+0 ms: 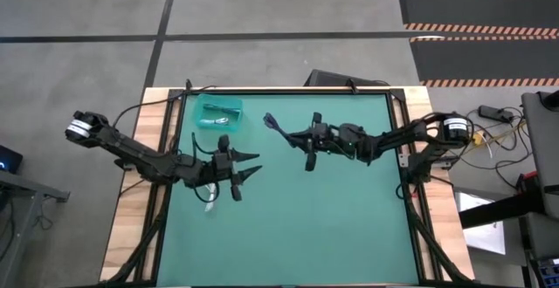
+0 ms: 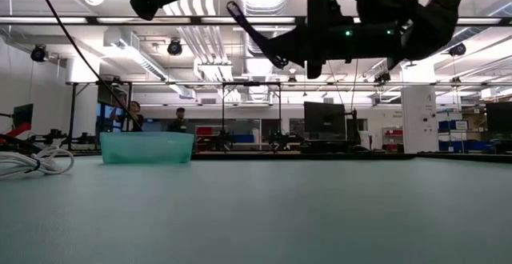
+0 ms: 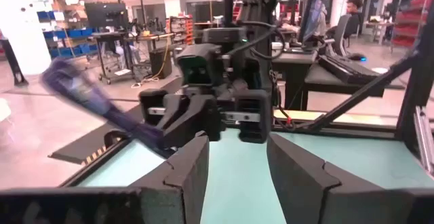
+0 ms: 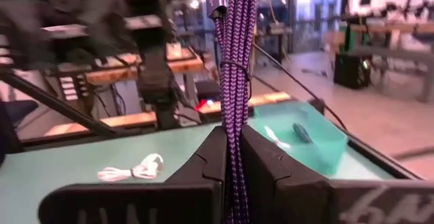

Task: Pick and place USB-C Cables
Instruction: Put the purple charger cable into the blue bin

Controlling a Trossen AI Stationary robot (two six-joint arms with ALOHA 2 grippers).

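I held the purple braided cable (image 4: 234, 81) clamped in the right gripper (image 1: 307, 140), seemingly airborne; the teal tray (image 1: 238, 110) lay beyond its tip. Left gripper (image 1: 249, 168) idled, released.

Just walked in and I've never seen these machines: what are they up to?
The right pincer is shut on a purple cable, held in the air above the table near a teal tray. That tray already holds cables. The left pincer is open, with a white cable lying on the mat below it.
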